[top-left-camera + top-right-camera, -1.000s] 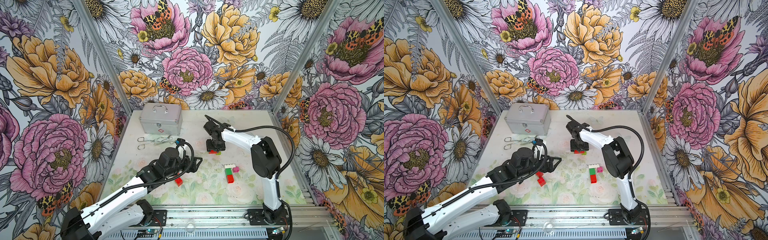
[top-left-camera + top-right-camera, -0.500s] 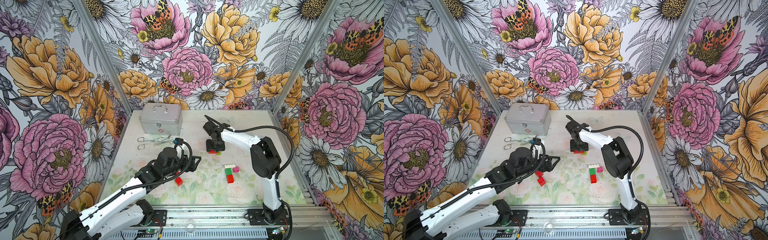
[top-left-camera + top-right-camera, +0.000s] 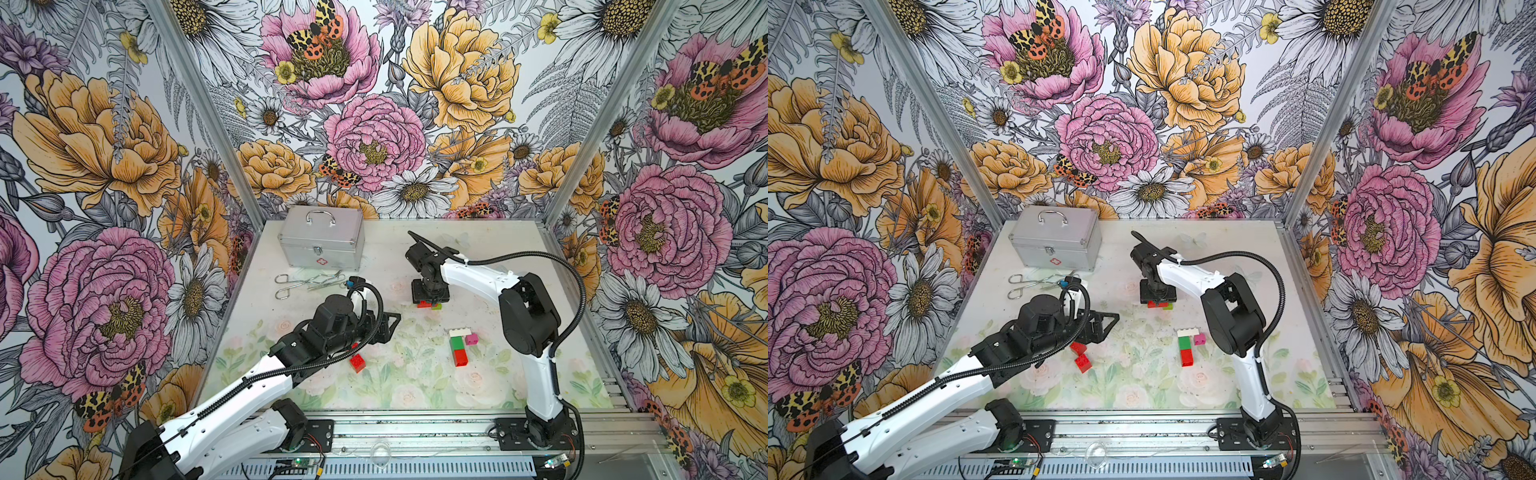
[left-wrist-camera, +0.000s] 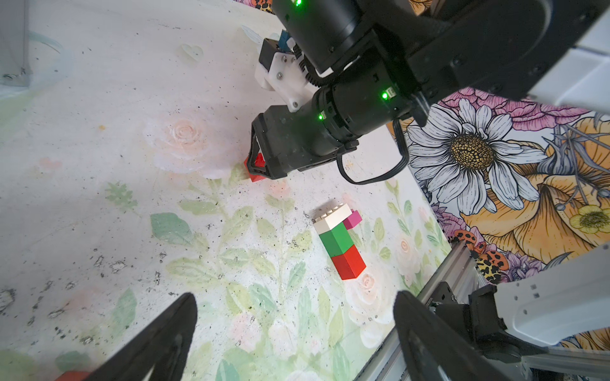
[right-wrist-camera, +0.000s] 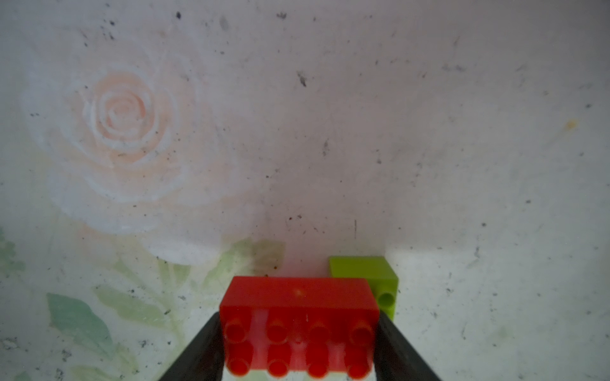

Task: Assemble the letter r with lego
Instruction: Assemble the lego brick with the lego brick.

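Red glossy plastic, pinched end to end by the right pincer [image 5: 298, 343]: an eight-stud red brick [image 5: 298, 297], studs up, low at the mat [image 5: 330, 115]; lifted or resting, could not tell. Held only by narrow smooth black fingers [image 5: 194, 353], so could have swivelled or slipped under a push. Crowded at 3 o'clock by a small lime brick [image 3: 436, 306], smooth-sided; touching or clipped on, could not tell, and might have been dragged along or knocked over. At 5 o'clock, apart, the half-built letter [image 3: 456, 343]: white bar over dark green over red, pink cube at the green's 3 o'clock. Unanchored on the slick printed mat, so might have skidded or split when pressed. At 8 o'clock, left pincer [image 4: 293, 297] gaping, empty. Two loose red bricks [image 3: 1083, 362] at its 7 o'clock. Far off at 11, brushed metal case [image 3: 322, 241], steel forceps [image 3: 309, 281].
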